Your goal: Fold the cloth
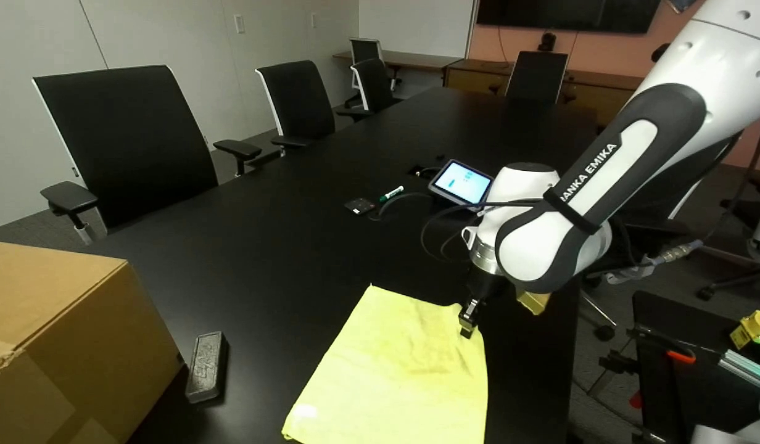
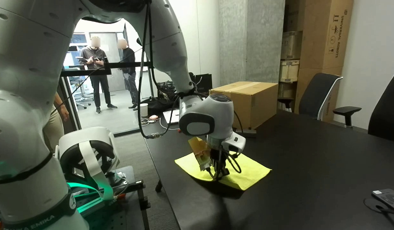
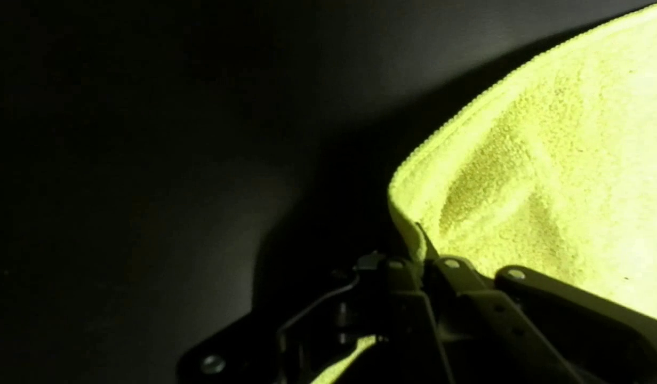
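The pale-yellow cloth lies spread on the dark table in both exterior views (image 1: 386,382) (image 2: 249,174), and it fills the right side of the wrist view (image 3: 590,160). My gripper points down at the cloth's edge nearest the robot, in both exterior views (image 1: 468,325) (image 2: 223,175). In the wrist view, the gripper's fingers (image 3: 425,261) are close together with a pinched bit of the cloth's edge between them. The cloth ripples and lifts slightly around the pinch. The fingertips themselves are partly hidden by the finger links and the cloth.
A tan cardboard box (image 1: 78,345) (image 2: 264,103) stands on the table beyond the cloth. A black eraser-like block (image 1: 207,367) lies between box and cloth. A small lit tablet (image 1: 462,182), a green marker (image 1: 391,193) and a dark handheld device (image 1: 359,206) lie farther along the table.
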Tool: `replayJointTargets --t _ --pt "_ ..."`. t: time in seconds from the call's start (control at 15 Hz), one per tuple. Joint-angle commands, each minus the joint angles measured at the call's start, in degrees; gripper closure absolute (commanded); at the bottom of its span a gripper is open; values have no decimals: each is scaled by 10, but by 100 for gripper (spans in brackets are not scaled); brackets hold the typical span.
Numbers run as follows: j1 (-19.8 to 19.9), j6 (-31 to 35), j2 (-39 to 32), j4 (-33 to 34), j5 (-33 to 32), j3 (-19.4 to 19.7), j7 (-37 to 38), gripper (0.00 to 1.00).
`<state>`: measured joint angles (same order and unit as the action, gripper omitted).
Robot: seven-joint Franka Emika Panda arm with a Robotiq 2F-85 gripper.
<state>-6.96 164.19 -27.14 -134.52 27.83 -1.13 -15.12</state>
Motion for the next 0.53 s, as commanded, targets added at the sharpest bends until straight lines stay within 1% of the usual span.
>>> replayJointTargets --t 0.0,0.13,0.2,0.4,0.47 --pt "71 -55 29 18 -65 -61 -1 97" --pt "94 -96 36 42 -83 -78 -7 97" --pt "98 -116 25 67 -95 -80 -8 97" --pt "106 -202 2 146 -113 -86 -18 96" --pt "101 -231 -14 179 -122 -81 -12 96"
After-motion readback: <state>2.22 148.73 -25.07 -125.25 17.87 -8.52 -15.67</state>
